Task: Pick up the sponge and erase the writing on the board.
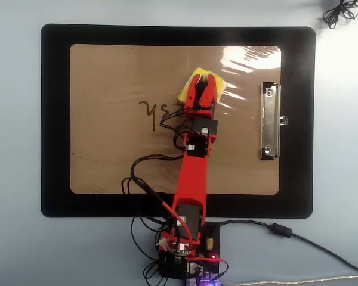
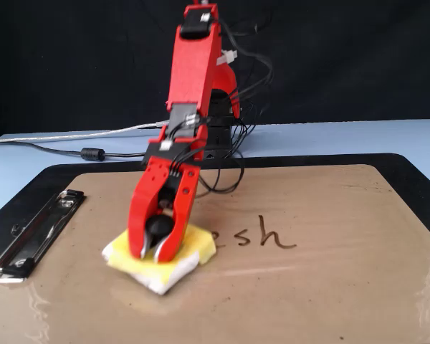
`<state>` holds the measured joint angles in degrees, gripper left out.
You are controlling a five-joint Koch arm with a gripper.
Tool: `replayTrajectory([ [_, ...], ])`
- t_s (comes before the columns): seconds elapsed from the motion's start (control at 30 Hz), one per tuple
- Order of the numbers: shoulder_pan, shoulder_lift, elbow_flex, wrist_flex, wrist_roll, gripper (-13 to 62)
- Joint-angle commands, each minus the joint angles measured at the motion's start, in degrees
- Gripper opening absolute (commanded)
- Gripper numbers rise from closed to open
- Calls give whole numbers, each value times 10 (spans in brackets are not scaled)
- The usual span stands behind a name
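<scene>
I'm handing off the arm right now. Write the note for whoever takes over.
Gripper: shut on the sponge, pressing it onto the board.
Sponge: in the fixed view, at the word's left end, on the side nearer the metal clip.
Writing: "sh" is clear and "e" is partly hidden by the sponge. The first letter does not show in either view.
Left: wipe across the remaining letters.

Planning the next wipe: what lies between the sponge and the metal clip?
Only bare board between the sponge and clip, in the overhead view.
</scene>
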<state>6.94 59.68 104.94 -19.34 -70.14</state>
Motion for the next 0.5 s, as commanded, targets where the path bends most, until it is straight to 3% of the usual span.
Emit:
replayTrajectory([
  [0.0,15,62,76,4,-7,-80],
  [0.2,34,322,388,0,-9,-80],
  [0.27,33,298,345,2,-12,-80],
  [0.4,38,96,122,1,-13,-80],
  [0.47,43,83,94,4,-14,-80],
])
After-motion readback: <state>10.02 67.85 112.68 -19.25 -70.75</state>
